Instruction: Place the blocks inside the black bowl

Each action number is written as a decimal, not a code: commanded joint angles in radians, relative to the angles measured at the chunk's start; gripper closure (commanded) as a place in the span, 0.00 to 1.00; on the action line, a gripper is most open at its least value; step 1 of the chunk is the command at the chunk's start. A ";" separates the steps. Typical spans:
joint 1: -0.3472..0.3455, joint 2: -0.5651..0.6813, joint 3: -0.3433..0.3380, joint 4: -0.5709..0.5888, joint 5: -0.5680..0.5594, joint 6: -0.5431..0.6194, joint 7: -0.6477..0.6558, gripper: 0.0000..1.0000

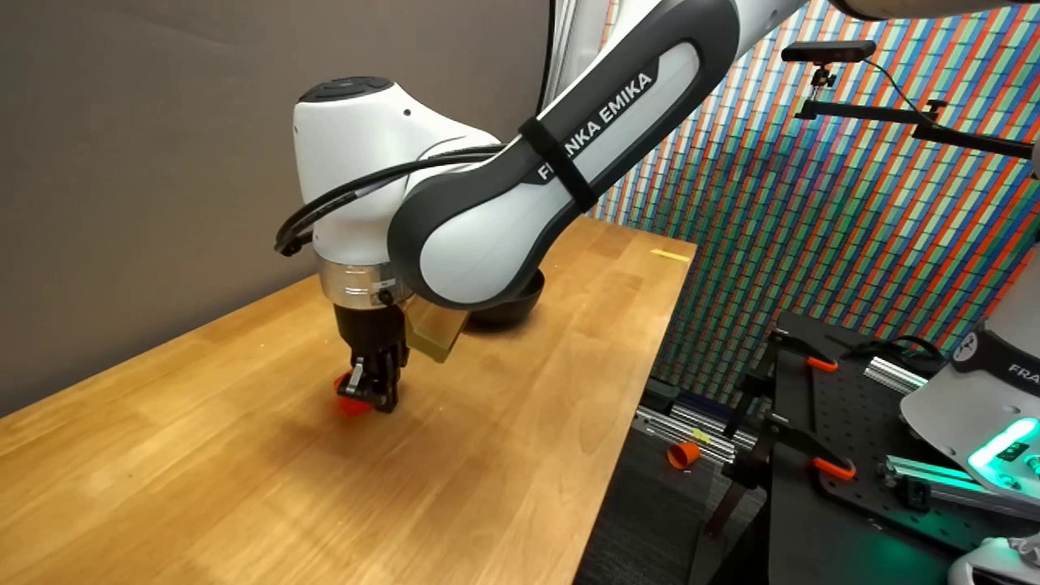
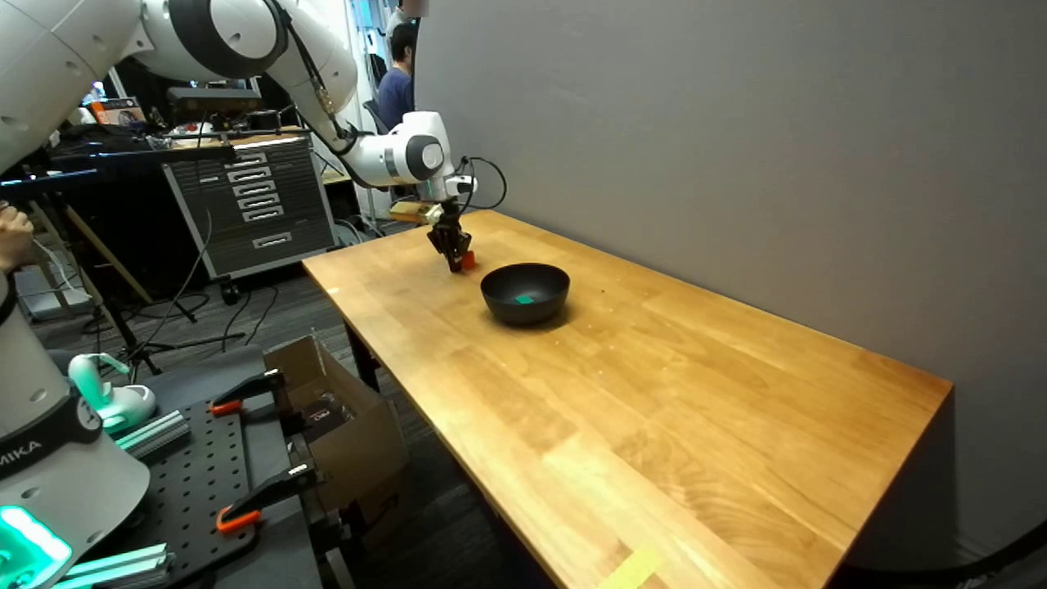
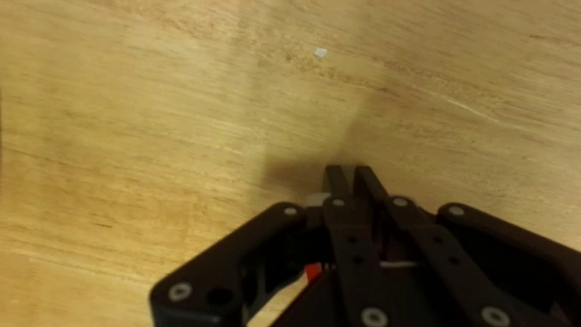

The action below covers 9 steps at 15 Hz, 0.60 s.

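The black bowl [image 2: 525, 278] stands upright on the table, and the green block [image 2: 524, 300] lies inside it. In an exterior view the arm partly covers the bowl [image 1: 512, 305]. The red-orange block [image 2: 468, 260] is on the table, right beside my fingertips. It shows partly behind my gripper [image 1: 353, 404], and only as a small red patch [image 3: 313, 272] behind the fingers in the wrist view. My gripper [image 3: 348, 170] points down close to the table. Its fingers are together with a thin gap at the tips and nothing seen between them. Whether the gripper touches the block is hidden.
The wooden table [image 2: 654, 393] runs along a grey wall [image 2: 736, 164]. Its open edge faces the robot base [image 1: 991, 406] and a black stand with clamps [image 1: 886, 431]. Yellow tape [image 2: 634, 568] marks one end. A small white speck [image 3: 320, 52] lies before the fingers.
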 commanded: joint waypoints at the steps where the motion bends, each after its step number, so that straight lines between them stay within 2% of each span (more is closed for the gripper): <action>1: 0.003 -0.014 0.001 0.039 -0.005 -0.079 -0.012 0.55; 4: 0.005 -0.016 0.009 0.067 0.003 -0.116 0.000 0.32; 7: -0.004 -0.007 0.031 0.101 0.004 -0.136 -0.040 0.08; 8: -0.004 -0.002 0.036 0.112 0.001 -0.139 -0.054 0.02; 9: -0.005 0.005 0.041 0.123 0.000 -0.148 -0.073 0.00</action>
